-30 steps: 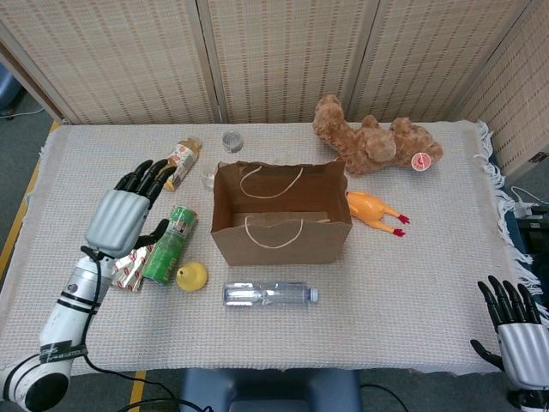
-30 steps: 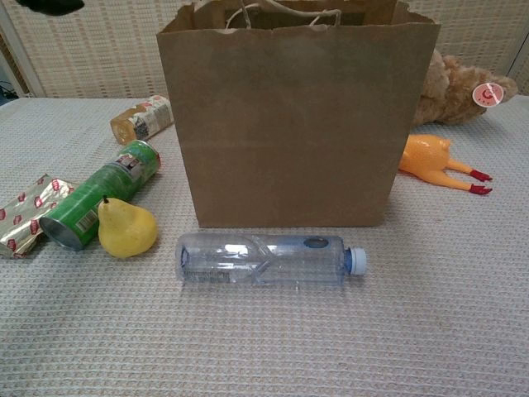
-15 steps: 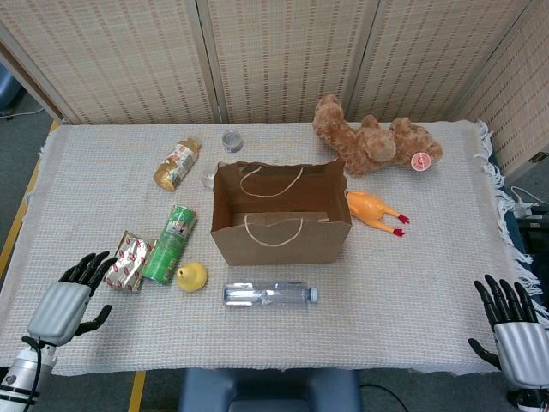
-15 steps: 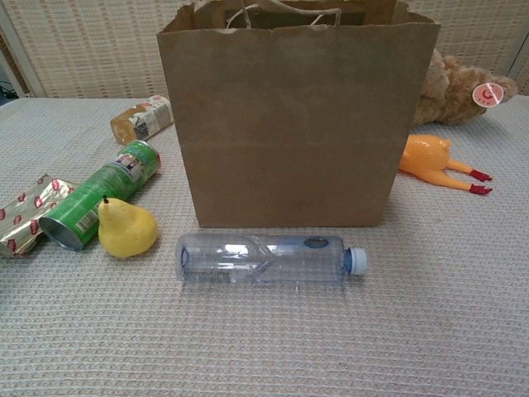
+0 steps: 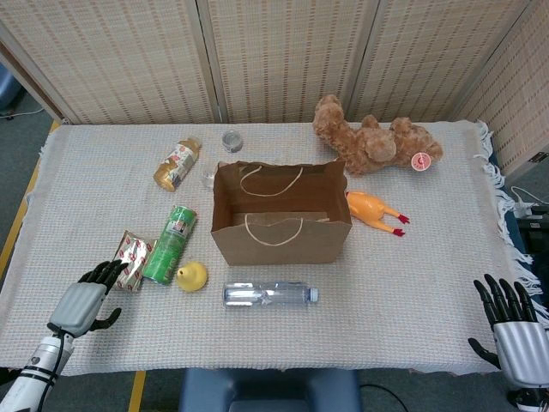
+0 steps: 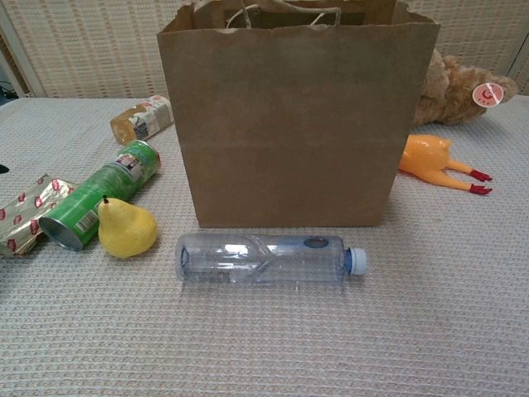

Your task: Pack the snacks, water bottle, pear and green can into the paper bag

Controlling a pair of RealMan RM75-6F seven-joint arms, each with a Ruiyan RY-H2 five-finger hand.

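In the head view alone, left hand point(image 5: 81, 302) and right hand point(image 5: 509, 330), fingers apart, holding nothing.

The brown paper bag point(image 5: 281, 215) stands upright near the middle of the cloth-covered table point(image 5: 429, 283), with its mouth open to the top. In front of it the clear plastic water bottle point(image 5: 270, 293) lies on its side, the cap pointing right. Left of the bag the green can point(image 5: 170, 244) lies on its side, and the yellow pear point(image 5: 191, 275) touches it at the near end. The silver foil snack packet point(image 5: 129, 260) lies just left of the can. Behind the can, well apart, lies the amber bottle. Right of the bag lies the orange rubber chicken point(image 5: 374, 210), and behind it the brown teddy bear point(image 5: 373, 139).
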